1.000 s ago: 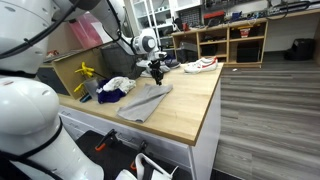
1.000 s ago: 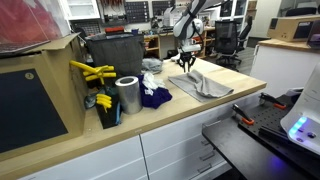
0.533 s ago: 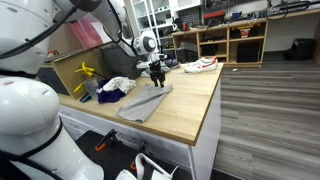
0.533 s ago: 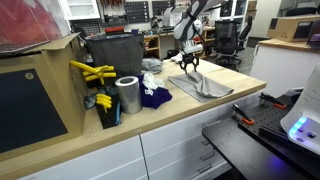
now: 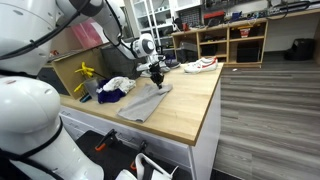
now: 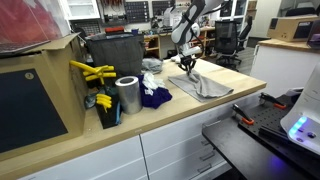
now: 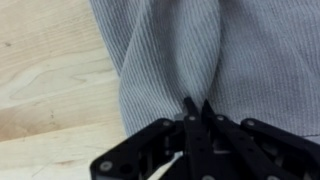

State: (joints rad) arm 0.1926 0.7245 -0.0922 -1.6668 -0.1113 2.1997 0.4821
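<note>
Claw is down at the far end of the grey cloth, with the arm reaching in from the left in an exterior view. It also shows at that end of the cloth in an exterior view.

Wrist view: the two fingers of the claw are drawn together with only a thin gap. A raised fold of the grey cloth is pinched between the tips, and creases run away from the pinch. So the claw is closed on the cloth.

Grey cloth: lies mostly flat on the wooden table, roughly mid-table, rumpled near the claw. I cannot tell whether the pinched end is clear of the wood. Bare wood shows to the left of the cloth in the wrist view.

Around it:
- A dark blue cloth is bunched just left of the grey one. I cannot tell whether they touch.
- A white cloth lies beside the blue one.
- A metal can stands upright near the blue cloth, on its left.
- A yellow tool sits left of the can, by a cardboard box.
- A white and red shoe rests at the far end of the table, well apart from the claw.
</note>
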